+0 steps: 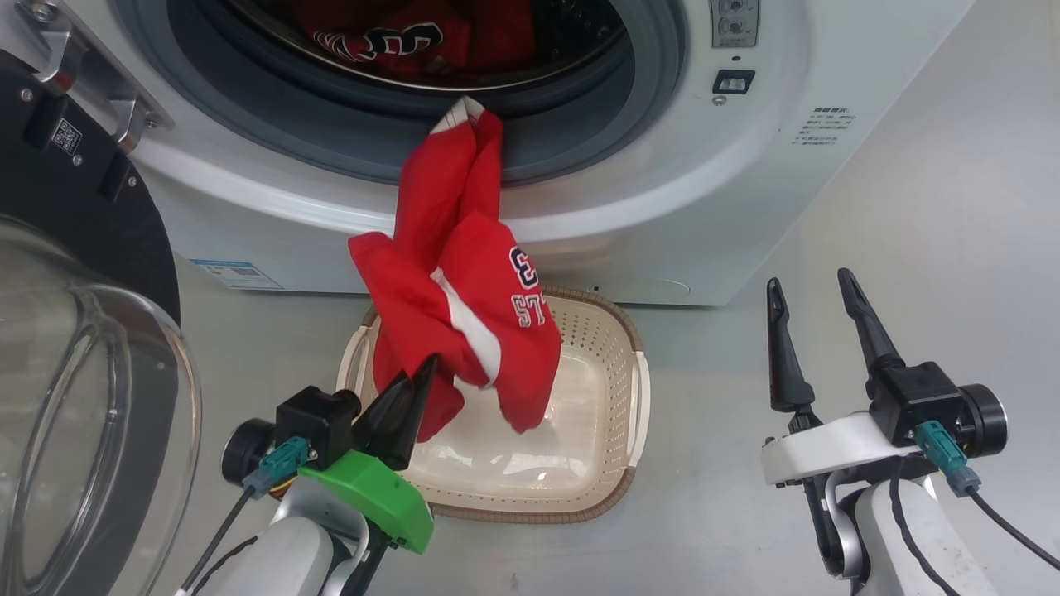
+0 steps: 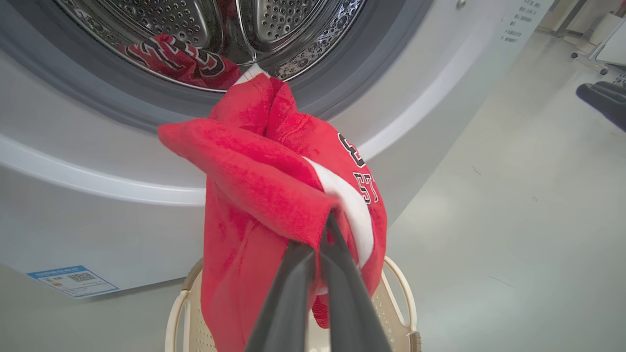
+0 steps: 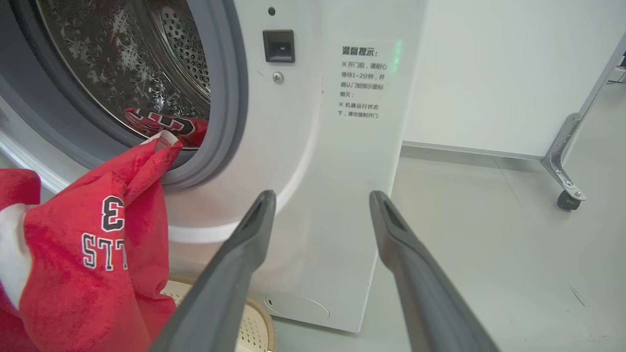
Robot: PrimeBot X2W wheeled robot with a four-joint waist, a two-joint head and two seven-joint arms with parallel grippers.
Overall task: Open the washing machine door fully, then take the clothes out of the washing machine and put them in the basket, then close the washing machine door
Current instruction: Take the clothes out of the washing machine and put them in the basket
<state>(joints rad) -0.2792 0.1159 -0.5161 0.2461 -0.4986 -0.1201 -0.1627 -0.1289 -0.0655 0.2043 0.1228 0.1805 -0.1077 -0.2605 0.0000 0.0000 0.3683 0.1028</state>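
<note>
Two end effectors work before a big white front-loading washing machine [image 1: 662, 207] that stands on a smooth pale grey floor [image 1: 927, 273].

Left end effector [image 1: 416, 371]: long dark fingers pressed together, pinching a fold of the bright red jersey-like garment [image 1: 464, 306], which has white trim and navy-and-white lettering. The garment runs from the grey rubber gasket ring [image 1: 248, 116] at the drum mouth, over the machine's white front lip, down to the pinched fold. Its loose lower folds hang above the small cream perforated plastic basket [image 1: 613, 356] with a brown woven-look rim. Whether the cloth touches the basket's bottom cannot be told. More red fabric [image 1: 389, 37] with similar lettering lies inside the perforated steel drum [image 2: 274, 24]; it is separate from the held garment.

Right end effector [image 1: 809, 277]: fingers spread wide apart, holding nothing, over bare floor to the right of the basket and well apart from the garment.

The large round glossy black door [image 1: 91, 397], with its bulging clear glass bowl window, stands swung open at the robot's left. The basket sits on the floor just in front of the machine, below the drum opening. A small blue label [image 1: 236, 273] lies low on the machine's front. A printed notice [image 3: 361, 83] and a dark latch recess [image 3: 279, 45] flank the opening.

Room, right wrist view: a plain white wall panel [image 3: 489, 73] and a metal leg on a caster [image 3: 567, 190] beyond the machine.
</note>
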